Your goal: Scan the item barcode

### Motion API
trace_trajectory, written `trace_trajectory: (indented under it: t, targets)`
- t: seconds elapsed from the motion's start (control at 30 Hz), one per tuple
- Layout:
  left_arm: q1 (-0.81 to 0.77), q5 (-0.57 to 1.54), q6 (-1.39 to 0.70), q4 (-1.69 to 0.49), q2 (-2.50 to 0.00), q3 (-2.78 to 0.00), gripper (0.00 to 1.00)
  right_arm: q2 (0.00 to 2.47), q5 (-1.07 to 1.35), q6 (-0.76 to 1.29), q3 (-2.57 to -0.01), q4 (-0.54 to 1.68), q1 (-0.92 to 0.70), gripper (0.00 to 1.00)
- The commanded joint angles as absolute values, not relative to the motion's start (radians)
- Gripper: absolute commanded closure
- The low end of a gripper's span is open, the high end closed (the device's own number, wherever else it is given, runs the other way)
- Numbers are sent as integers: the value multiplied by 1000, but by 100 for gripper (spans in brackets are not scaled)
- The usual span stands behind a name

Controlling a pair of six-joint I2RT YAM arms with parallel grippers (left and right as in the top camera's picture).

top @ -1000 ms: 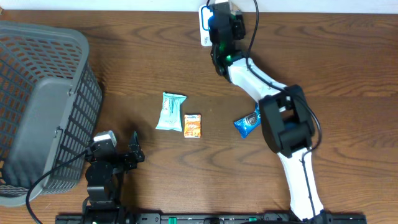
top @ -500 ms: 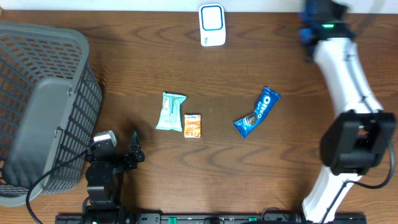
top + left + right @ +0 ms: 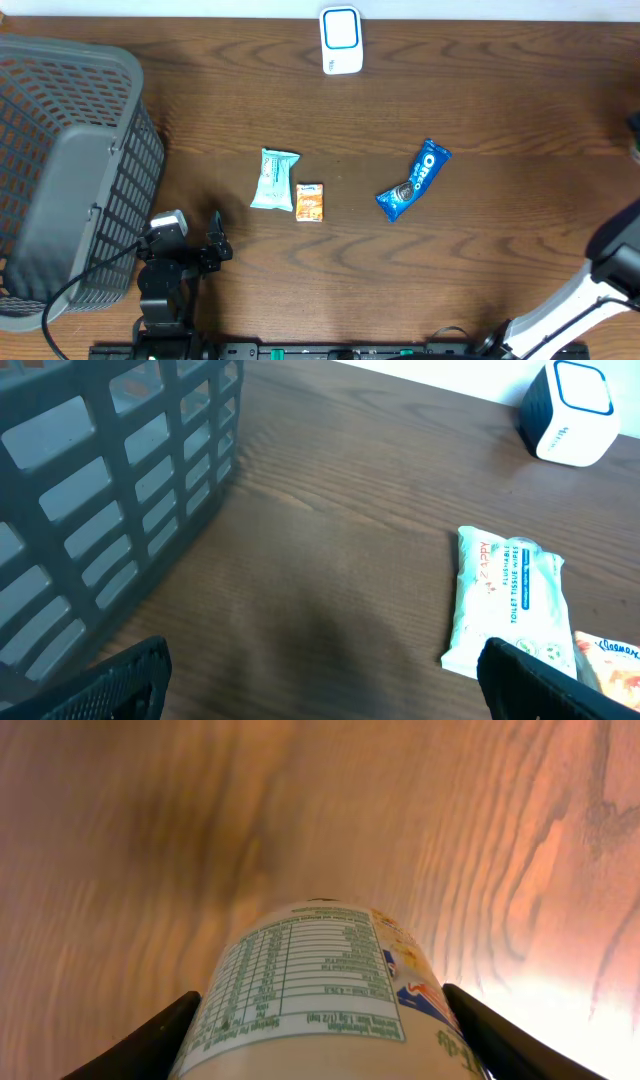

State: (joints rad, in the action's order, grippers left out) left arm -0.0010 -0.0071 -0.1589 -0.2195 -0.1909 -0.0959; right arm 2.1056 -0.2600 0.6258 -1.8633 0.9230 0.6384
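Dark brown wood-grain tabletop (image 3: pixel 500 120) under even light, pale strip (image 3: pixel 150 8) along far edge

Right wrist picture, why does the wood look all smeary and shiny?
Right wrist view: the brown wooden surface is smeared with blur, glare whitens the lower right, yet the white labelled bottle looks sharp; overhead view: crisp, evenly lit.

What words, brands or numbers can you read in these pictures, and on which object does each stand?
"OREO" on the blue packet.
"TOILET TISSUE WIPES" on the white pack.
On the orange packet: lettering cut off, unreadable.
On the bottle: a printed table, too small to read.
On the scanner: small lettering, too blurred to read.
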Motion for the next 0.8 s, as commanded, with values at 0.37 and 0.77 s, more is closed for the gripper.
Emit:
trace_trajectory:
  t: [0.37, 0.77]
  targets:
    - [4, -19, -150, -226, -192, -69, 2, 2342, -39, 751, -1868, 907, 817, 22]
    - [4, -19, -150, -226, -192, -69, 2, 1990, 67, 680, -1924, 989, 754, 1]
